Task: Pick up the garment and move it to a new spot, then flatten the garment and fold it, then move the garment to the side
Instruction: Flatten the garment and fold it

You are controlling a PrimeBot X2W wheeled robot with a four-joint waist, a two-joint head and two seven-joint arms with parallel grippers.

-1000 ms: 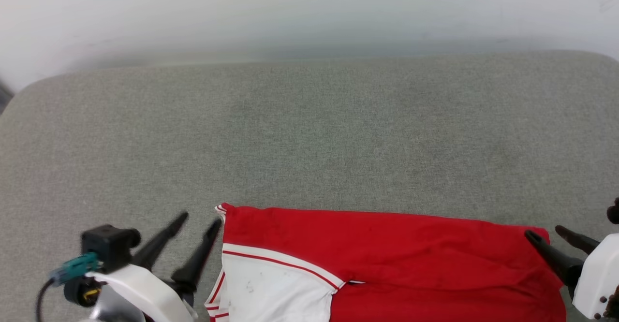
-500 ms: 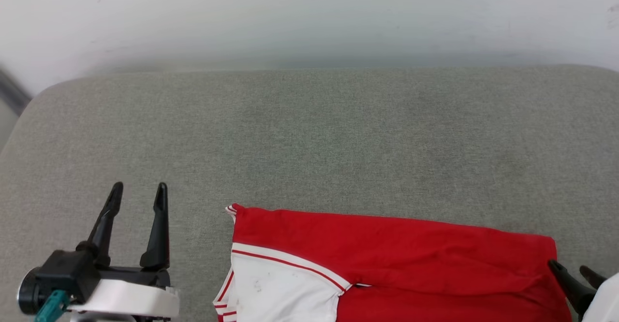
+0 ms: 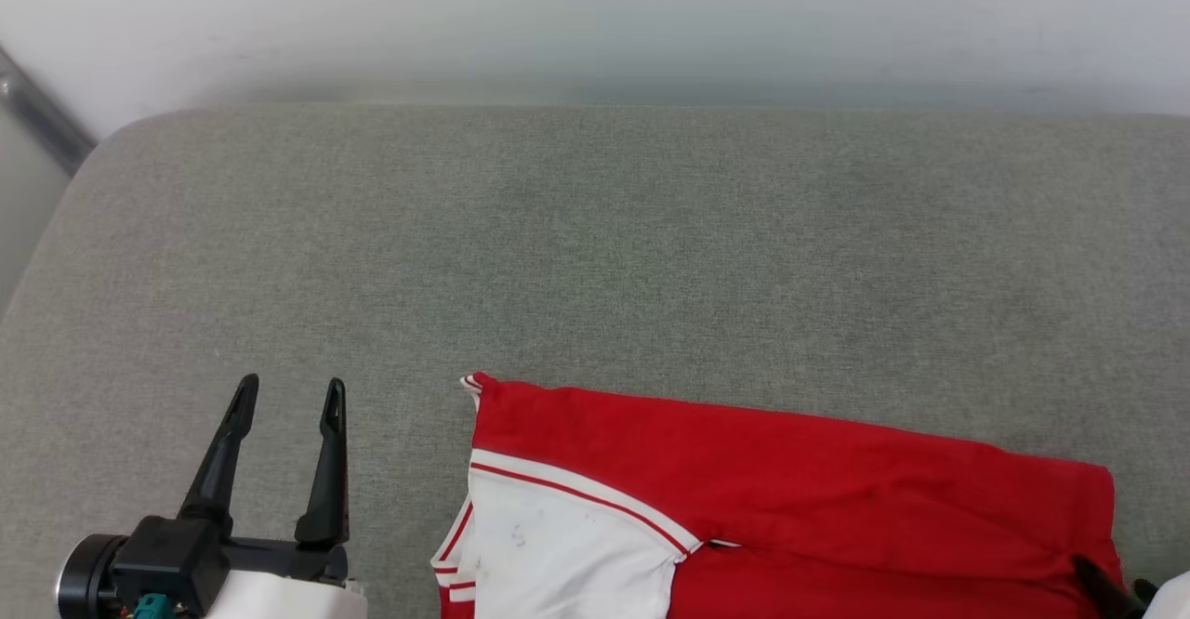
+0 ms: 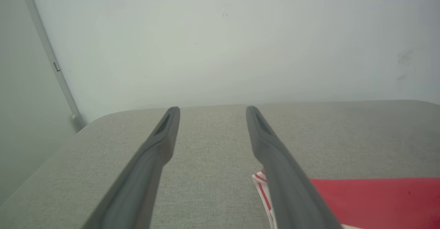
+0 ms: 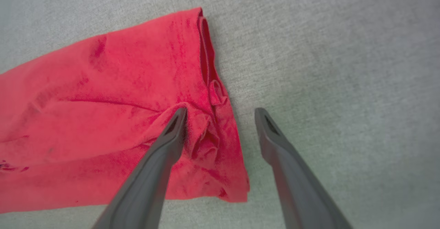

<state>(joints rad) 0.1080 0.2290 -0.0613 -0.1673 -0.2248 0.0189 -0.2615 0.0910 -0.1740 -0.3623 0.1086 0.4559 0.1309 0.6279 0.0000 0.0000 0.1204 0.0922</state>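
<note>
The garment, a red shirt with a white sleeve and red-white trim, lies folded and flat along the near edge of the grey padded surface. My left gripper stands open to the left of it, apart from the cloth, fingers pointing away from me. The left wrist view has the garment's trimmed corner beside its right finger. My right gripper is open above the garment's right hem, the left finger over the red cloth and the right finger over bare surface. Its fingertips peek in at the lower right of the head view.
A pale wall rises behind the surface's far edge. A grey metal strip runs down the wall at the far left corner. Bare padding stretches beyond and left of the garment.
My left gripper has swung away from the garment's left corner and turned to point straight ahead. My right gripper has drawn back toward the lower right. The head camera has shifted too.
</note>
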